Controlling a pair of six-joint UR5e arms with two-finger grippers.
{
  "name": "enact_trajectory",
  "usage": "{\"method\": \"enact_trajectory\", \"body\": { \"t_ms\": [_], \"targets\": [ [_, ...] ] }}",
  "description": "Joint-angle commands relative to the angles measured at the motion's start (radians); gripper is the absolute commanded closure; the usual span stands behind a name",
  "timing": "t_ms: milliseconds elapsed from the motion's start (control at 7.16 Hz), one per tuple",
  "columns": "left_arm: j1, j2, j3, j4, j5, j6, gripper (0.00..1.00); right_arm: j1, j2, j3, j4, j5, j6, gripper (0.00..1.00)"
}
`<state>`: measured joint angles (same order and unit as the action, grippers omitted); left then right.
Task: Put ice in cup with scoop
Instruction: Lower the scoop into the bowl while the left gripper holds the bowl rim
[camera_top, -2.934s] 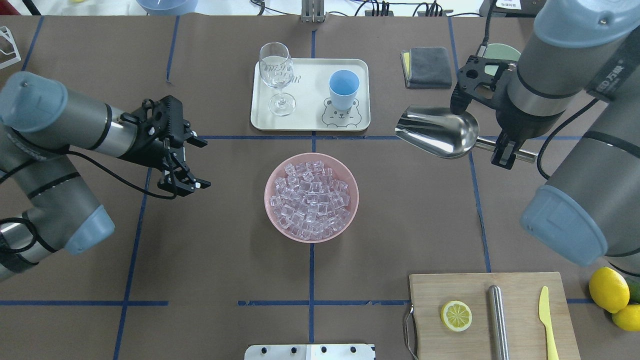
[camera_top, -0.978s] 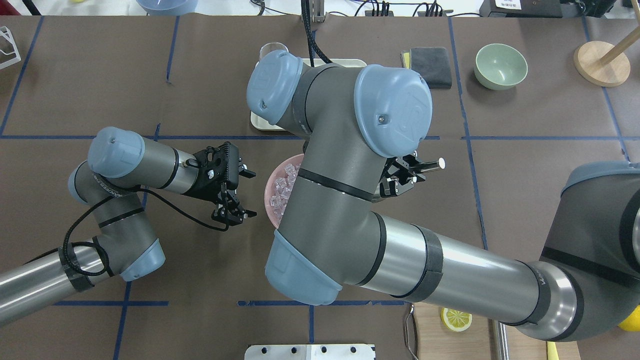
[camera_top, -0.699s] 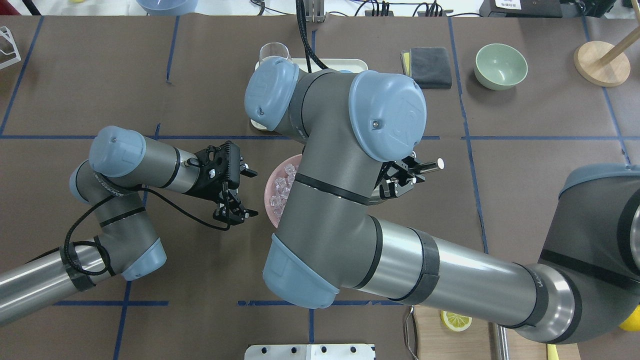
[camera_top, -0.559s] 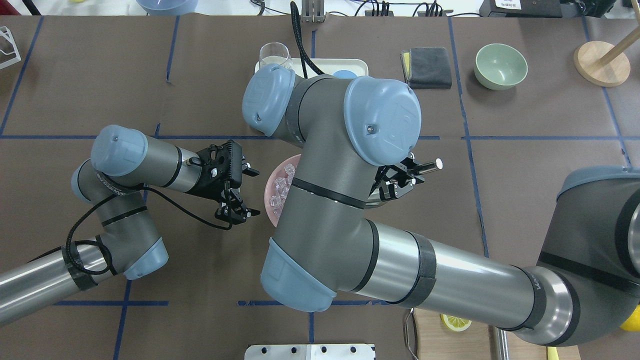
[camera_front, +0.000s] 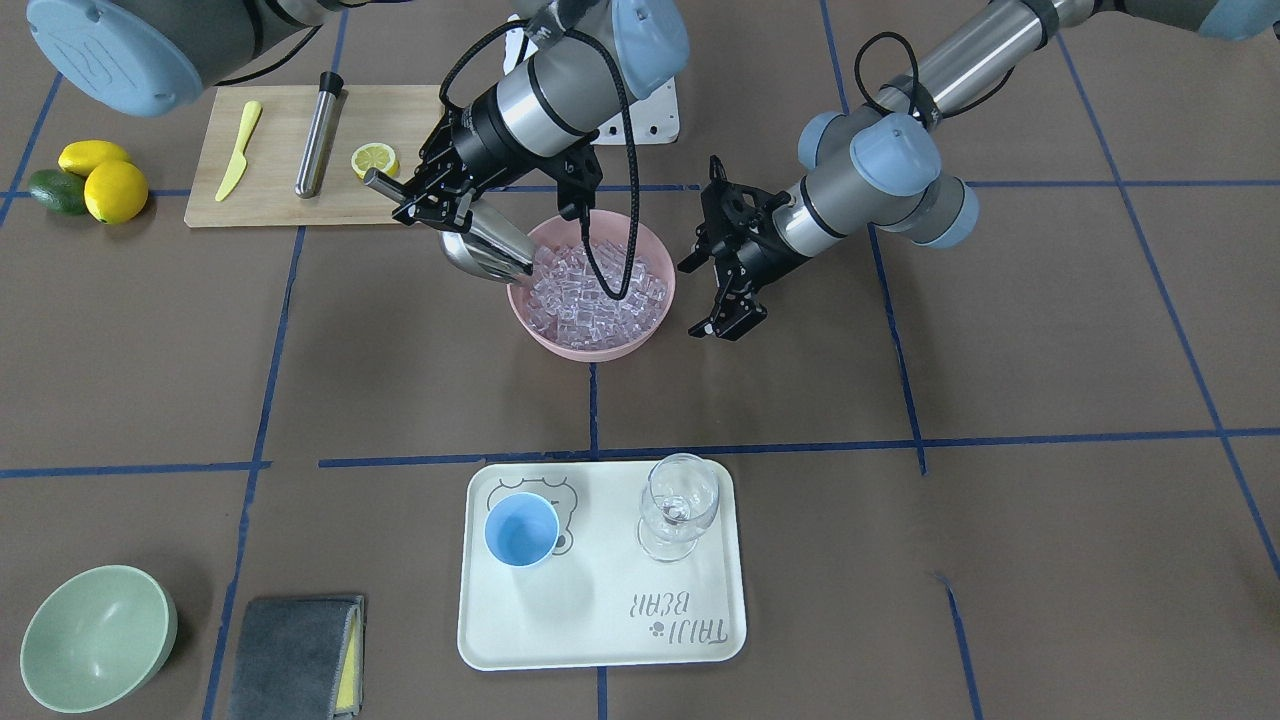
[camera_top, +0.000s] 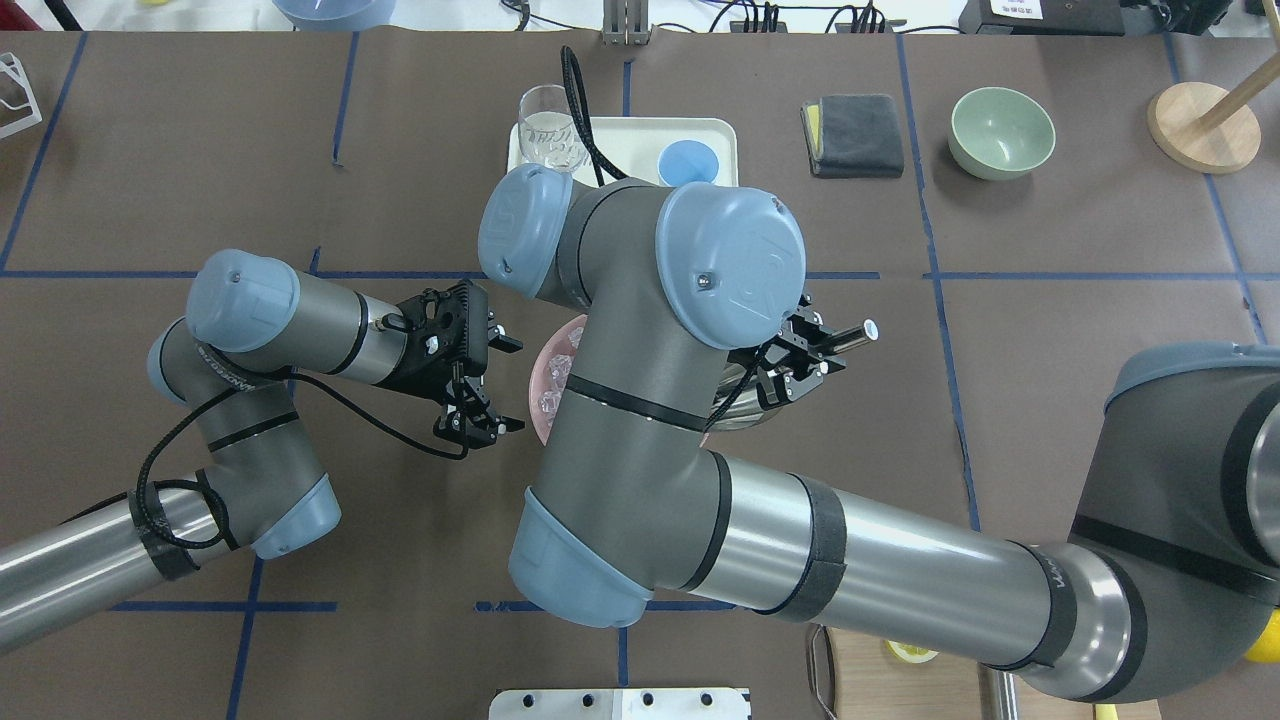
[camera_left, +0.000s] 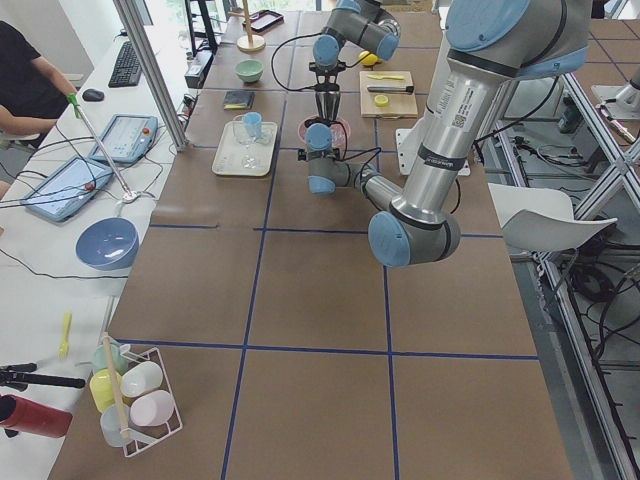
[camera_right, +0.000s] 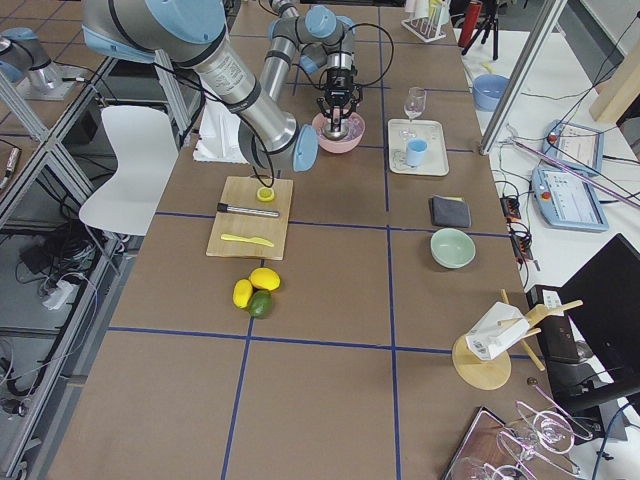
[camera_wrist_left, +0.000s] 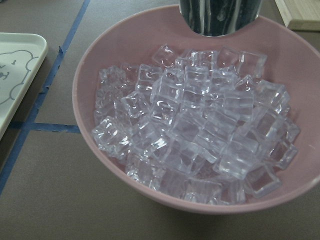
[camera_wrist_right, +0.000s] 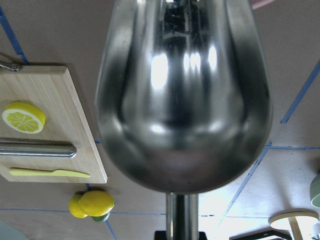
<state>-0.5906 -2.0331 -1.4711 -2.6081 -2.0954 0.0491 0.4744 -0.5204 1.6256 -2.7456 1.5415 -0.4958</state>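
The ice (camera_front: 600, 290) lies heaped in a pink bowl (camera_front: 560, 340) at the middle of the tabletop (camera_front: 1000, 560), a pile of clear cubes that rises close to the rim. The steel scoop (camera_front: 487, 250) is tilted, mouth down, over the bowl's rim on the robot's right side. In the left wrist view its open end sits at the far wall of the bowl, right at the edge of the pile; whether it has bitten into the cubes I cannot tell. The right claw (camera_front: 422, 198) is clamped on the scoop's thin handle, which sticks out past it, away from the bowl.

The left claw (camera_front: 707, 300) hangs just beside the bowl on the opposite side, its fingers apart and holding nothing, clear of the rim.

The light-blue cup (camera_front: 521, 530) stands upright and empty on a cream tray (camera_front: 600, 640), well apart from the bowl toward the operators' side, with a stemmed wine glass (camera_front: 680, 505) next to it on the same tray.
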Motion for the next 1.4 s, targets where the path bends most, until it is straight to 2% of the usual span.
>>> {"method": "enact_trajectory", "body": {
  "t_ms": [0, 279, 699, 1258],
  "targets": [
    [0.0, -0.001, 0.0, -0.001, 0.0, 0.0, 0.0, -0.011, 0.003, -0.006, 0.004, 0.0, -0.001, 1.0],
    [0.0, 0.002, 0.002, -0.006, 0.0, 0.0, 0.0, -0.017, -0.001, -0.007, 0.026, -0.003, -0.001, 1.0],
    [0.0, -0.001, 0.0, -0.033, -0.002, -0.002, 0.0, -0.02, 0.0, -0.078, 0.095, -0.004, -0.003, 1.0],
    [0.0, 0.001, 0.005, -0.035, 0.0, 0.0, 0.0, -0.031, -0.004, -0.076, 0.118, -0.004, -0.003, 1.0]
  ]
}}
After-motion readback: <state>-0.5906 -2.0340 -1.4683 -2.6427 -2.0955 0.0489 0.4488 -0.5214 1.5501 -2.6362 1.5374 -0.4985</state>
